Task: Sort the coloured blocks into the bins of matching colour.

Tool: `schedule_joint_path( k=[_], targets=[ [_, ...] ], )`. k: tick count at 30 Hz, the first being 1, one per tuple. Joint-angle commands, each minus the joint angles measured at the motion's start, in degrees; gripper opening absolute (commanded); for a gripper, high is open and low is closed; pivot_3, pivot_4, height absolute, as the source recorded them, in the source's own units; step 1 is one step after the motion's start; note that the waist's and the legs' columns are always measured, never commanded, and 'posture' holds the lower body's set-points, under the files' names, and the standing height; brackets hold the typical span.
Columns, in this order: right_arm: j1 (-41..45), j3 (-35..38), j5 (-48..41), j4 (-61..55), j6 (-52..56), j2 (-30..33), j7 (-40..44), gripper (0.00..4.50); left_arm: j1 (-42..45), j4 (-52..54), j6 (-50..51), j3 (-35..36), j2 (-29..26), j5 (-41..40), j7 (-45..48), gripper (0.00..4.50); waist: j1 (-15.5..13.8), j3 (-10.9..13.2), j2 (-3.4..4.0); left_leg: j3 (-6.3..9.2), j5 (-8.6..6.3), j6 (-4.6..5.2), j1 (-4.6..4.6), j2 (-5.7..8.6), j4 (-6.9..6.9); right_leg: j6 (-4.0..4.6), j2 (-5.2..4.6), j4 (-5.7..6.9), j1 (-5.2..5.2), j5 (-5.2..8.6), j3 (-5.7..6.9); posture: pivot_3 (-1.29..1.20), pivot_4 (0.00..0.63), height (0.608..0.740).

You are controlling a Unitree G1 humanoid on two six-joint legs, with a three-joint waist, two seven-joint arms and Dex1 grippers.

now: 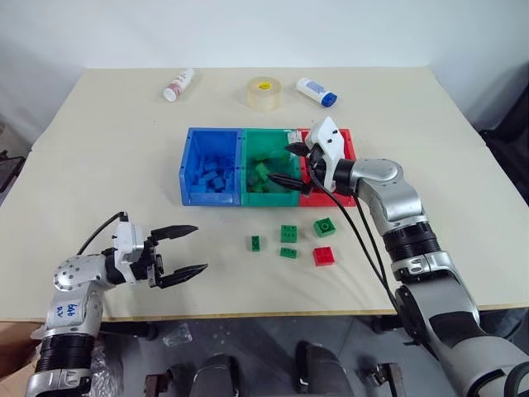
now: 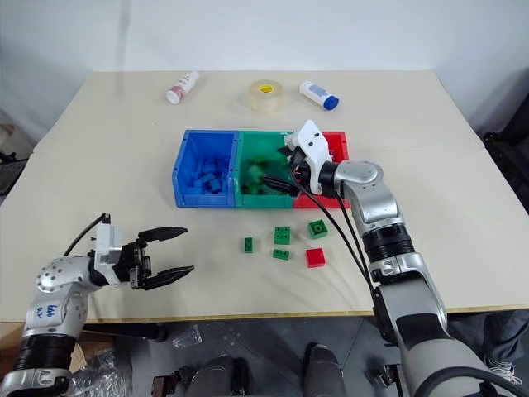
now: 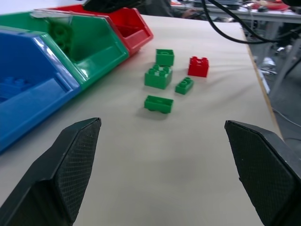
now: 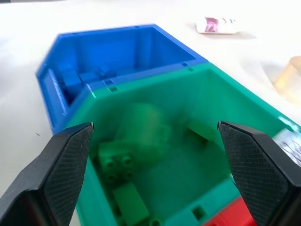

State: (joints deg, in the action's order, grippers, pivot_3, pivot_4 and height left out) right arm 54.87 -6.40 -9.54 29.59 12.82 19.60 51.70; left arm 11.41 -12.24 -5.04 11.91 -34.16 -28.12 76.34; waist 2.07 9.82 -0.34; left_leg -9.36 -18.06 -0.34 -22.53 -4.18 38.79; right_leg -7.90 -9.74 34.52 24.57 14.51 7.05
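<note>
Three bins stand in a row mid-table: blue [image 1: 188,172], green [image 1: 269,197] and red [image 3: 134,26]. My right gripper [image 1: 281,163] hangs open over the green bin. In the right wrist view a blurred green block [image 4: 141,120] shows below the spread fingers, above other green blocks [image 4: 115,160] lying in that bin. The blue bin holds blue blocks [image 1: 213,175]. On the table in front of the bins lie several loose green blocks [image 1: 288,233] and one red block [image 1: 324,255]. My left gripper [image 1: 201,248] is open and empty, low over the table to the left of these blocks.
Two white bottles [image 1: 178,84] [image 1: 316,91] and a tape roll [image 1: 264,92] lie at the far side of the table. Black cables [image 1: 364,240] hang from my right arm over the table beside the loose blocks. The table's front edge [image 1: 273,314] is close behind my left gripper.
</note>
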Motion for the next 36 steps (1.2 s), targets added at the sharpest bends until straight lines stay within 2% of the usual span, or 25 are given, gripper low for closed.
schedule_joint_path(
  k=[1, 5, 11, 16, 21, 25, 29, 34, 36],
  targets=[
    [0.0, 1.4, -0.6, -2.8, -0.8, 1.3, 0.7, 4.45, 0.9, -0.7, -1.4, 1.1, -0.2, -2.5, 2.6, 4.50, 0.1, 0.0, 0.00, 0.00, 0.00, 0.00, 0.00, 0.00, -0.01, 0.00, 0.00, 0.00, 0.00, 0.00, 0.00, 0.00, 0.150, 0.740],
    [-4.4, 2.0, -2.0, -9.1, 1.3, 4.8, 3.6, 4.45, 1.0, -2.9, -2.5, 1.2, -0.7, -2.5, 5.0, 4.50, 0.0, 0.0, 0.00, 0.00, 0.00, 0.00, 0.00, -0.01, -0.01, 0.00, 0.01, -0.01, -0.01, 0.00, 0.00, 0.00, 0.150, 0.740],
    [-18.2, 3.7, -6.9, -24.8, 4.3, 15.5, 12.8, 4.45, 3.6, -8.9, -5.6, 0.8, -0.5, -1.7, 9.1, 4.50, -0.5, 0.0, 0.00, 0.03, -0.05, 0.01, -0.02, -0.01, 0.01, 0.00, 0.01, -0.08, -0.02, 0.00, 0.01, 0.00, 0.150, 0.740],
    [-31.5, 9.9, -11.1, -33.1, 7.8, 25.5, 17.0, 4.45, 6.5, -13.4, -8.0, 0.3, 0.2, -0.7, 10.4, 4.50, -0.5, 0.0, -0.01, 0.02, -0.09, 0.03, -0.04, -0.03, 0.12, 0.00, 0.01, -0.06, -0.02, 0.00, 0.01, 0.00, 0.150, 0.740],
    [-44.3, 18.1, -12.9, -34.3, 6.2, 32.6, 19.5, 4.45, 8.3, -16.3, -9.5, -0.4, 0.3, -0.3, 11.2, 4.50, -0.6, 0.0, -0.03, 0.05, -0.19, 0.07, -0.03, -0.03, 0.19, -0.01, 0.01, -0.11, -0.09, 0.00, 0.02, 0.00, 0.150, 0.740],
    [-51.5, 23.3, -13.4, -34.4, 5.4, 35.5, 20.4, 4.45, 9.2, -16.8, -9.7, -0.7, 0.3, -0.5, 11.1, 4.50, -0.5, 0.0, -0.04, 0.03, -0.19, 0.08, 0.00, -0.03, 0.22, -0.01, 0.01, -0.10, -0.10, 0.00, 0.00, 0.00, 0.150, 0.740],
    [-53.8, 24.3, -13.9, -36.2, 5.8, 36.0, 19.9, 4.45, 9.4, -16.8, -9.6, -0.8, 0.3, -0.7, 11.0, 4.50, -0.3, 0.0, -0.04, 0.03, -0.19, 0.07, 0.04, -0.07, 0.22, -0.01, 0.02, -0.09, -0.12, 0.00, 0.00, 0.00, 0.150, 0.740],
    [-51.9, 20.5, -14.8, -40.8, 8.4, 34.4, 18.4, 4.45, 9.5, -15.7, -9.1, -0.9, 0.2, -0.9, 10.8, 4.50, -0.5, 0.0, -0.04, 0.04, -0.20, 0.07, 0.04, -0.07, 0.24, 0.00, 0.02, -0.09, -0.12, 0.00, 0.00, 0.00, 0.150, 0.740],
    [-48.8, 16.1, -14.5, -42.6, 9.7, 32.4, 16.9, 4.45, 9.3, -14.8, -8.8, -1.0, 0.3, -1.0, 10.5, 4.50, -0.5, 0.0, -0.06, 0.06, -0.20, 0.07, 0.04, -0.07, 0.25, 0.00, 0.02, -0.09, -0.13, 0.00, 0.00, 0.00, 0.150, 0.740]
  ],
)
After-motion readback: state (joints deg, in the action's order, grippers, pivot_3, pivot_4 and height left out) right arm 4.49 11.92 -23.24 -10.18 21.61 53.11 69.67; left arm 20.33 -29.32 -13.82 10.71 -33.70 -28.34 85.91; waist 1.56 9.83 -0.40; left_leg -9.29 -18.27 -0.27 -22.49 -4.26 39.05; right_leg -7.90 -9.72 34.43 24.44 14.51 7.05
